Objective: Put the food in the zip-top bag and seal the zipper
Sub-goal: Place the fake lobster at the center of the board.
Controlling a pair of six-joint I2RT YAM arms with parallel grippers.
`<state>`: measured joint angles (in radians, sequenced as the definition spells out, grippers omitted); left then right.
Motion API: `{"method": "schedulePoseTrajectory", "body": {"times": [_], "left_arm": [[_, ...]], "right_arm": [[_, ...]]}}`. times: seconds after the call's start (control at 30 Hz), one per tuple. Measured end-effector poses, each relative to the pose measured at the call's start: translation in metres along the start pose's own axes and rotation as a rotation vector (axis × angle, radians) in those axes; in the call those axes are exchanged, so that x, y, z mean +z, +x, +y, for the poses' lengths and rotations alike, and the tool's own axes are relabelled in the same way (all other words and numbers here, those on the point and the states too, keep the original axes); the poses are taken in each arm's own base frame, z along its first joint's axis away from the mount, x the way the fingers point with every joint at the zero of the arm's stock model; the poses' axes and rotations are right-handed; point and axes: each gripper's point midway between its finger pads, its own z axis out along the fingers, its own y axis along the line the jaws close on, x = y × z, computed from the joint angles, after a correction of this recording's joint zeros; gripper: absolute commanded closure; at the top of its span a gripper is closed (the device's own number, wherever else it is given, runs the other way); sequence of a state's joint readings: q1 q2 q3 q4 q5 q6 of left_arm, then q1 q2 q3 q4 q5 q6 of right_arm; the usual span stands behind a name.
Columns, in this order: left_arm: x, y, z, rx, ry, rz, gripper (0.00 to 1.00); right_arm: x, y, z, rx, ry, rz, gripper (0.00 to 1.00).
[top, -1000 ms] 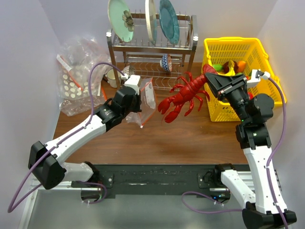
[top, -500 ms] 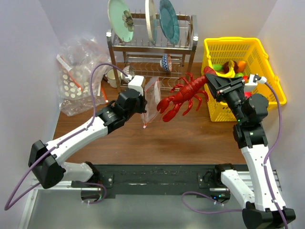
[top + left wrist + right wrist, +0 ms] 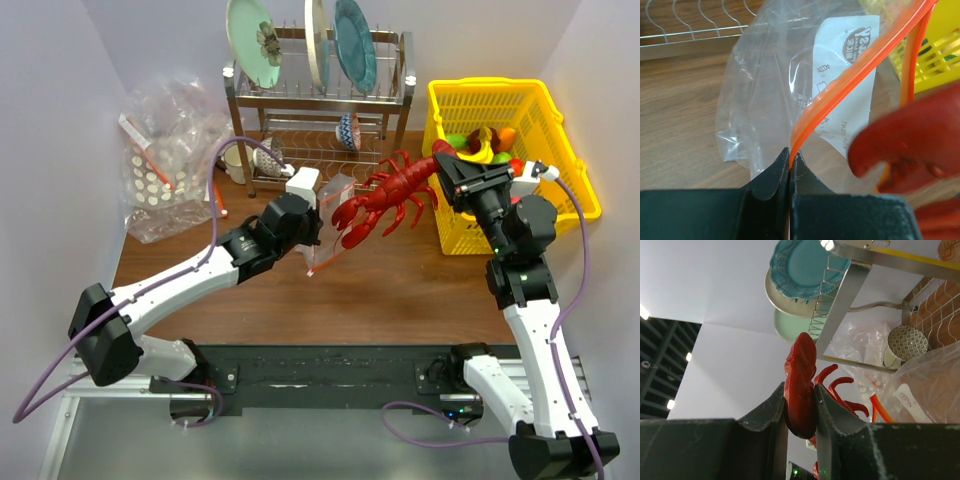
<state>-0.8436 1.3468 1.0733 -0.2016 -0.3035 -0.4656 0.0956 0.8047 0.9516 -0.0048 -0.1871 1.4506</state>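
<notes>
Left gripper [image 3: 790, 156] pinched zip-top bag [image 3: 765, 95] rim; right gripper [image 3: 800, 390] grasped lobster [image 3: 390, 190]. Claws beside bag mouth risked snagging zipper [image 3: 840, 80], collapsing opening.

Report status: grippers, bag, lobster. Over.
Left gripper shut on zip-top bag at its zipper, mouth open. Right gripper shut on lobster tail, claws at the mouth. Nothing blocking the way in.

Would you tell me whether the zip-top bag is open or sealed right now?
Open: on the zip-top bag, the two orange zipper strips stand apart, and the left gripper pinches one.
</notes>
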Motion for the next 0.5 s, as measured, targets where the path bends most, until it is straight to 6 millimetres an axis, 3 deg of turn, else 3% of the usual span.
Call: {"method": "schedulePoseTrajectory", "body": {"times": [0.5], "left_arm": [[-0.008, 0.013, -0.037, -0.005, 0.079, 0.020, 1.00]], "right_arm": [[0.001, -0.010, -0.042, -0.038, 0.090, -0.120, 1.00]]}}
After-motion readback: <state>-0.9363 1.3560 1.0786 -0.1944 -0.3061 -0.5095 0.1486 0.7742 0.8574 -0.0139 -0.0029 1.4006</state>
